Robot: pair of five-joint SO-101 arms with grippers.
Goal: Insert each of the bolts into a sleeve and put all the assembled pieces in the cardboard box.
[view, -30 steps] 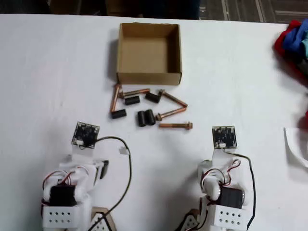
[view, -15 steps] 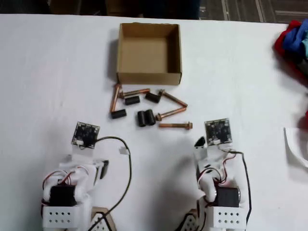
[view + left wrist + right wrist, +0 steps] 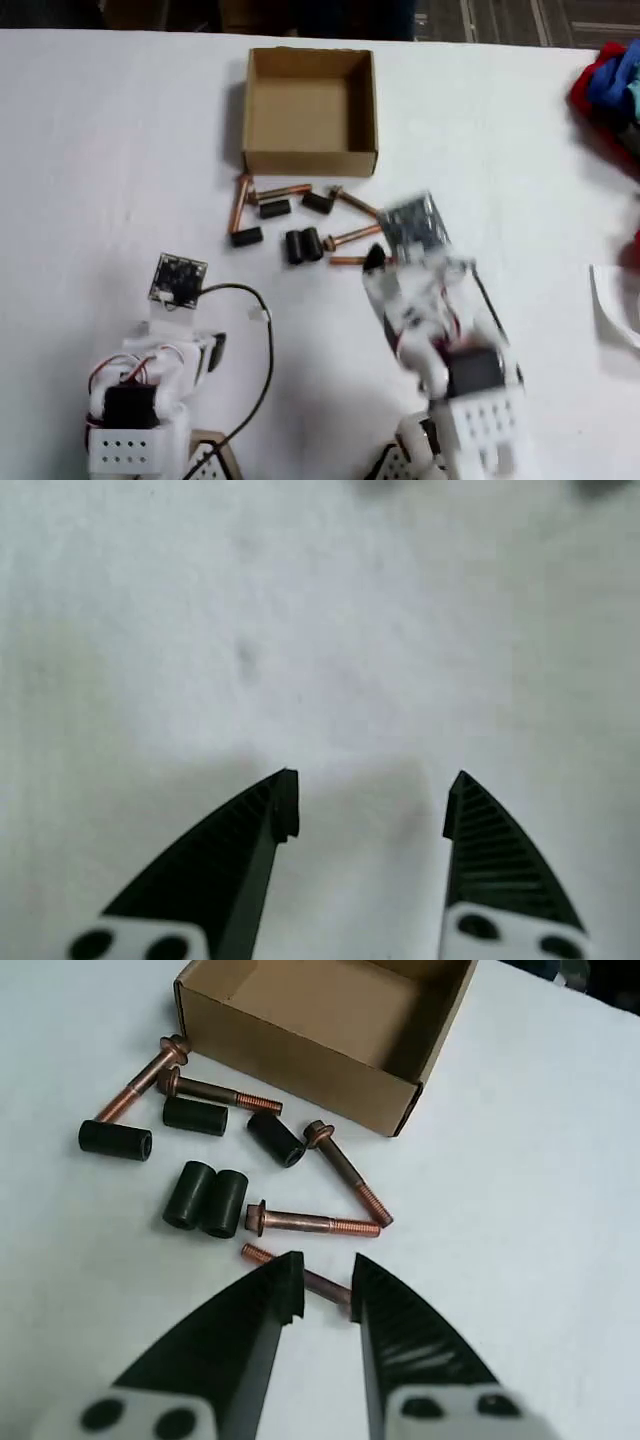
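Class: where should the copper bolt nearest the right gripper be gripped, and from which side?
Probably mid-shank on the long copper-coloured metal bolt, from straight above, with the jaws of the right gripper across its length. It lies flat on the white table, touching nothing else, so both sides are free.

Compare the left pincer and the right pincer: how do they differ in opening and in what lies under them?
Opening: the left pincer stands wide open, while the right pincer is open with a much narrower gap.
Below: the left pincer is over plain white table; the right pincer hangs over a copper bolt, near the black sleeves and the cardboard box.
Shared: both have black, ridged, pointed jaws, and neither holds anything.
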